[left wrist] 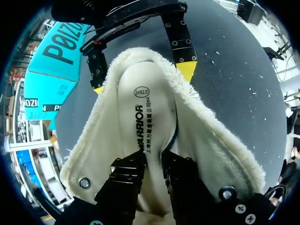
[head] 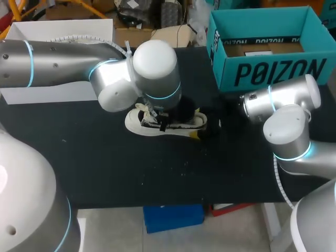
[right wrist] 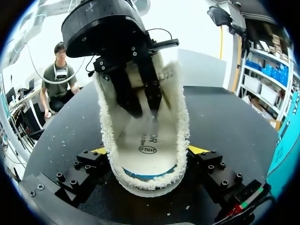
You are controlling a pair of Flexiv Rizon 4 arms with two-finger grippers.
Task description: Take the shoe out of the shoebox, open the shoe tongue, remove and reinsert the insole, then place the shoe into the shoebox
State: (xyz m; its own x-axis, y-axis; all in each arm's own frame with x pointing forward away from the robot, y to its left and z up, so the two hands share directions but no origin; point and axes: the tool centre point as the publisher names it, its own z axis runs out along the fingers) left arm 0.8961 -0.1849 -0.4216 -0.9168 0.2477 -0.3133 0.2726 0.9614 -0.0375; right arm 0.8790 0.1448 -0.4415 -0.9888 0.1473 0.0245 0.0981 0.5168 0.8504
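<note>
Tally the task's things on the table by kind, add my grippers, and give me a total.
cream fleece-lined shoe: 1
white printed insole, lying inside the shoe: 1
teal cardboard shoebox: 1
two-finger grippers: 2 (left gripper, right gripper)
Total: 5

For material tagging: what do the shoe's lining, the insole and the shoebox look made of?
Lining: cream fleece or faux shearling, by its fuzzy curly pile. Insole: smooth matte fabric-faced foam, probably; printed flat surface. Shoebox: teal printed cardboard, brown inside.
</note>
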